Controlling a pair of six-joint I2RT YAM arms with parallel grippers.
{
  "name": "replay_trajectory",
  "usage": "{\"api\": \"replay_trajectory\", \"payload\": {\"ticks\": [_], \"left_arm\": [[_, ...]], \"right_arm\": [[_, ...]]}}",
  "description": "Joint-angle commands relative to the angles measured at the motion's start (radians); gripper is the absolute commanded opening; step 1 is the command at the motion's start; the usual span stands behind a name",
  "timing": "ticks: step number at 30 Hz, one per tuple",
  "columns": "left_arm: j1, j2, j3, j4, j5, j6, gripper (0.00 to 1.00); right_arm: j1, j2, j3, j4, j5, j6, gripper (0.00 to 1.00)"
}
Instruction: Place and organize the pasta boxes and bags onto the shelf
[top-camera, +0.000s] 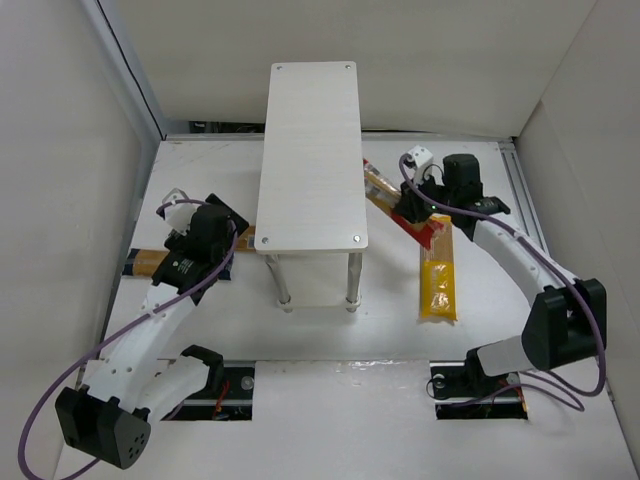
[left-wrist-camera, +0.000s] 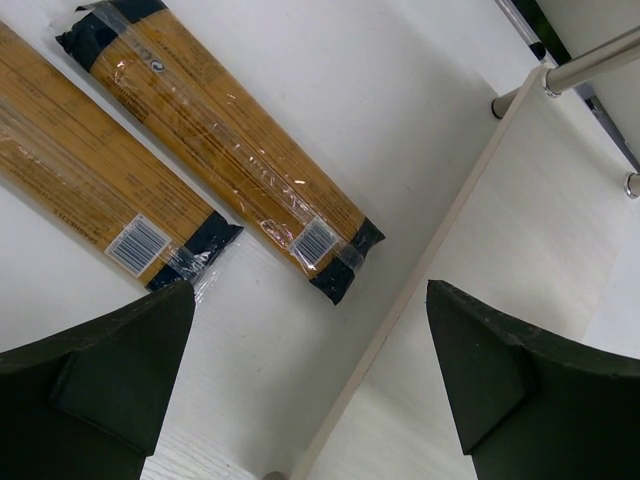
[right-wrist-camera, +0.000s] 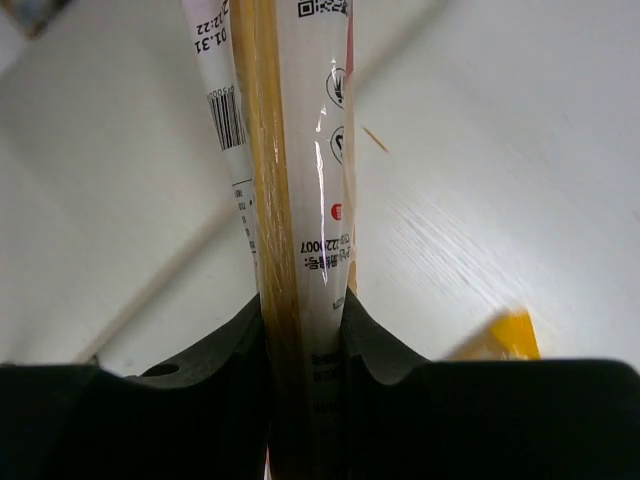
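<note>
The white shelf (top-camera: 310, 150) stands mid-table. Two tan-orange pasta boxes with navy ends (left-wrist-camera: 220, 140) (left-wrist-camera: 80, 180) lie side by side on the table left of it; in the top view one (top-camera: 150, 262) shows partly under my left arm. My left gripper (top-camera: 205, 235) is open and empty above their near ends, with its fingers (left-wrist-camera: 110, 380) wide apart. My right gripper (top-camera: 415, 205) is shut on the red bag (top-camera: 385, 195), held edge-on (right-wrist-camera: 300, 150) beside the shelf's right side. The yellow bag (top-camera: 438, 285) lies flat on the table right of the shelf.
White walls enclose the table on the left, back and right. The shelf's lower board edge (left-wrist-camera: 430, 260) and metal legs (left-wrist-camera: 590, 65) are close to the right of my left gripper. A corner of the yellow bag (right-wrist-camera: 500, 335) shows under the right gripper.
</note>
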Motion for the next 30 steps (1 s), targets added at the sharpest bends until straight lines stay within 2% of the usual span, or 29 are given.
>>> {"api": "replay_trajectory", "payload": {"ticks": [1, 8, 13, 17, 19, 20, 21, 25, 30], "left_arm": [[-0.001, -0.020, -0.005, 0.021, -0.017, -0.022, 0.99], [0.008, -0.029, 0.046, -0.037, -0.046, -0.071, 0.99], [0.147, 0.023, 0.037, -0.049, 0.056, -0.102, 0.99], [0.230, 0.052, 0.004, -0.040, 0.116, -0.125, 0.99], [0.257, 0.073, -0.008, -0.016, 0.141, -0.125, 0.99], [0.266, 0.073, -0.019, -0.005, 0.155, -0.125, 0.99], [0.275, 0.073, -0.019, -0.005, 0.155, -0.140, 0.99], [0.275, 0.049, -0.043, 0.029, 0.164, -0.131, 0.99], [0.275, 0.017, -0.079, 0.072, 0.195, -0.119, 0.99]], "right_arm": [[0.072, 0.019, 0.092, 0.175, -0.330, -0.111, 0.00], [0.255, 0.159, 0.158, 0.184, -0.407, -0.236, 0.00], [0.333, 0.240, 0.210, 0.184, -0.419, -0.275, 0.00], [0.367, 0.274, 0.210, 0.184, -0.462, -0.307, 0.12], [0.367, 0.306, 0.221, 0.175, -0.462, -0.318, 0.14], [0.376, 0.315, 0.221, 0.175, -0.462, -0.306, 0.10], [0.376, 0.316, 0.230, 0.175, -0.442, -0.292, 0.00], [0.364, 0.285, 0.173, 0.372, -0.354, -0.090, 0.00], [0.355, 0.253, 0.078, 0.679, -0.402, 0.145, 0.00]]}}
